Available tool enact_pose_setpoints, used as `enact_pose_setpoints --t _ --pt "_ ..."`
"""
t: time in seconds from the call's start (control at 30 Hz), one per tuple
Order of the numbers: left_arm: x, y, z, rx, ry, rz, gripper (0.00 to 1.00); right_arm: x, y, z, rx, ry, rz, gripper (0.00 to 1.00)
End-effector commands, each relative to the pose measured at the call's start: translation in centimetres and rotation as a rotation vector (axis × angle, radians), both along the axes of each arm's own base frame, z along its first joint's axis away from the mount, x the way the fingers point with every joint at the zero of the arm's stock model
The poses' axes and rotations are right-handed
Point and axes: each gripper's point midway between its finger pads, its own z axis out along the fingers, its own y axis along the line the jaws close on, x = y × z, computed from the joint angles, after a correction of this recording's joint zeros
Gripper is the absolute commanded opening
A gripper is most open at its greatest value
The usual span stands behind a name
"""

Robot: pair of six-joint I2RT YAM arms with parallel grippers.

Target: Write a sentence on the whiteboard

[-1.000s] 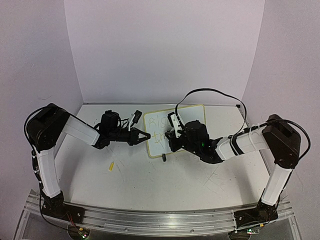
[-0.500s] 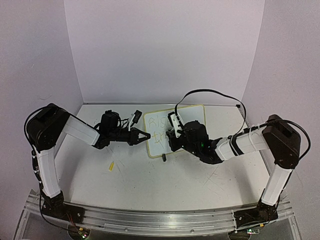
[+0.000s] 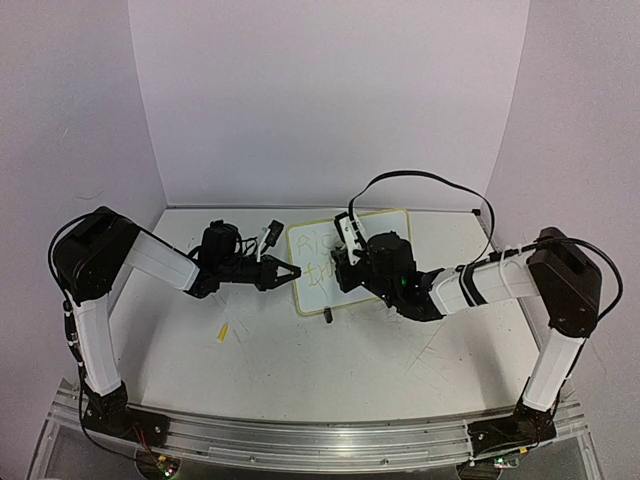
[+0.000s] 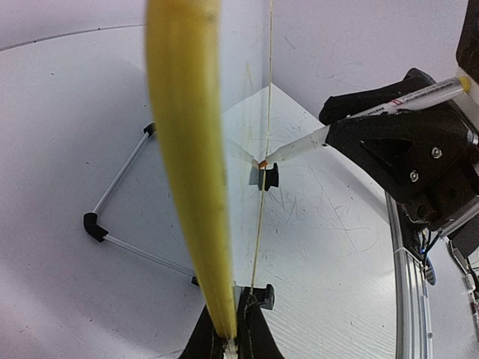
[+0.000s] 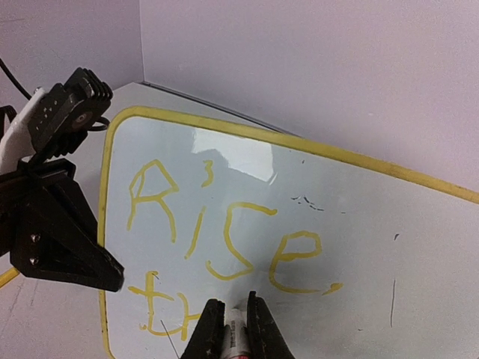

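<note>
The whiteboard [image 3: 312, 290] stands tilted on the table, with a pale yellow rim [image 4: 187, 149] and black clip feet [image 4: 268, 177]. Yellow writing on it reads "Rise", with "th" below [image 5: 150, 314]. My left gripper [image 3: 290, 272] is shut on the board's left edge, and the rim sits between its jaws [image 4: 233, 340]. My right gripper [image 3: 340, 266] is shut on a white marker [image 5: 234, 336]. The marker's yellow tip [image 4: 262, 162] touches the board face just right of the "th". The left gripper also shows in the right wrist view [image 5: 60, 239].
A small yellow piece [image 3: 223, 332] lies on the table front left of the board. A thin wire stand [image 4: 120, 179] is behind the board. A black cable [image 3: 420, 182] loops above the right arm. White walls close in the back and sides.
My right gripper with the marker has shifted slightly up and back along the board. The left arm and the board have not moved.
</note>
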Motion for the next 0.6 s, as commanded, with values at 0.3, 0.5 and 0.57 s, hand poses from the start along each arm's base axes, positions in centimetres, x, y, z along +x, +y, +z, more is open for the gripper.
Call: enact_pose_setpoints --t 0.3,0.5,0.57 --pt "2.0 1.6 -2.2 0.117 -0.023 0.107 0.00 0.5 -2.0 -0.6 0.005 0.021 -0.059 0.00" --pt "1.9 1.7 -2.2 0.117 -0.023 0.107 0.00 -0.4 -2.0 -2.2 -0.002 0.061 -0.052 0.00" --pt "1.9 1.7 -2.2 0.118 -0.022 0.107 0.00 -0.7 -2.0 -2.7 0.007 0.079 -0.052 0.00"
